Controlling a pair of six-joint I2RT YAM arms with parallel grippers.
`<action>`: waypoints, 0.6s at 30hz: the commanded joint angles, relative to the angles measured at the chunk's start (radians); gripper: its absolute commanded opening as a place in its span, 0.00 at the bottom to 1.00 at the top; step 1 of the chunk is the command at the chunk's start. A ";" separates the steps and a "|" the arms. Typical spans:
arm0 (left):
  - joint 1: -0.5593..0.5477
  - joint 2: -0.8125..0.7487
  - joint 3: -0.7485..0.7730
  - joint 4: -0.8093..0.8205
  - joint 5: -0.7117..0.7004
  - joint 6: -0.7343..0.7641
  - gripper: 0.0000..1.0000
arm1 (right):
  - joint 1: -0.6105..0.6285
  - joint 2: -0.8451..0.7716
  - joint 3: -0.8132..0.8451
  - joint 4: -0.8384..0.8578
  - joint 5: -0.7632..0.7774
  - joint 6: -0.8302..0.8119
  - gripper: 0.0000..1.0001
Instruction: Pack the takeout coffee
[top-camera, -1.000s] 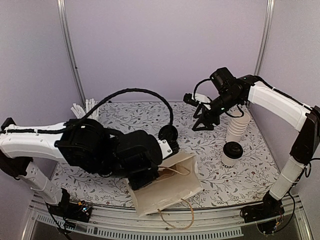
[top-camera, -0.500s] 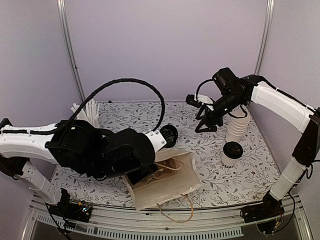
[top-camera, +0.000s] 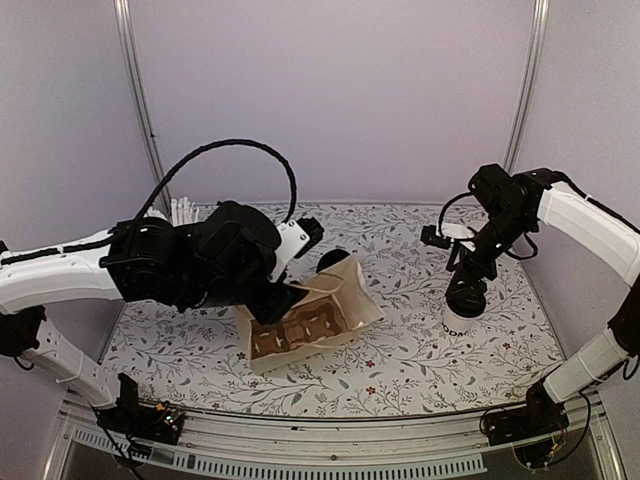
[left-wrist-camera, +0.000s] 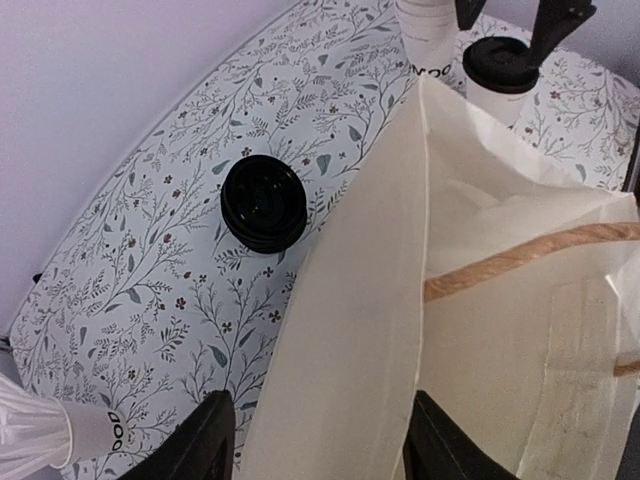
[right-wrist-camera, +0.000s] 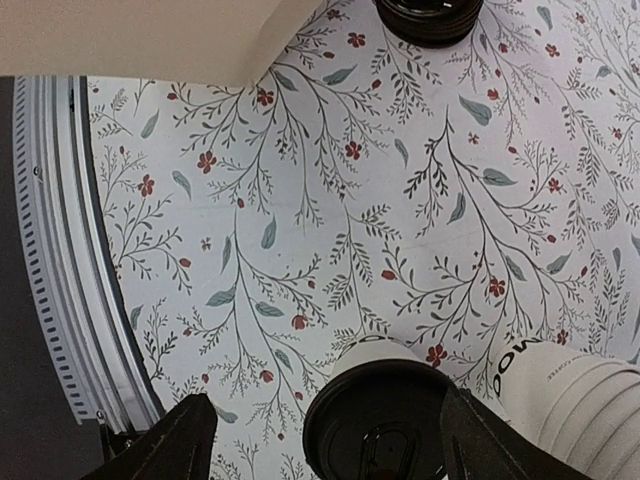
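The takeout coffee, a white cup with a black lid, stands at the right of the table. My right gripper hangs just above it, open, one finger on each side of the lid and not touching the cup. The cream paper bag lies propped with its mouth towards the camera. At the bag's left rim is my left gripper, jaws apart. The bag's wall runs between the fingers, with a small gap on the table side.
A stack of white cups stands right beside the coffee. Behind the bag lies a pile of black lids. White stir sticks stand at the back left. The table's front rail is close to the coffee.
The left arm swung back and left, dragging the bag up so its mouth gapes, and its jaws widened. The right gripper came down and right over the coffee's lid.
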 joint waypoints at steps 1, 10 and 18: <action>0.082 -0.068 -0.048 0.133 0.087 0.023 0.62 | -0.049 -0.028 -0.032 -0.088 0.050 -0.056 0.81; 0.184 -0.129 -0.125 0.218 0.183 0.002 0.66 | -0.054 -0.004 -0.062 -0.082 0.170 -0.032 0.83; 0.209 -0.147 -0.149 0.252 0.223 0.002 0.67 | -0.056 0.032 -0.062 -0.050 0.236 0.007 0.83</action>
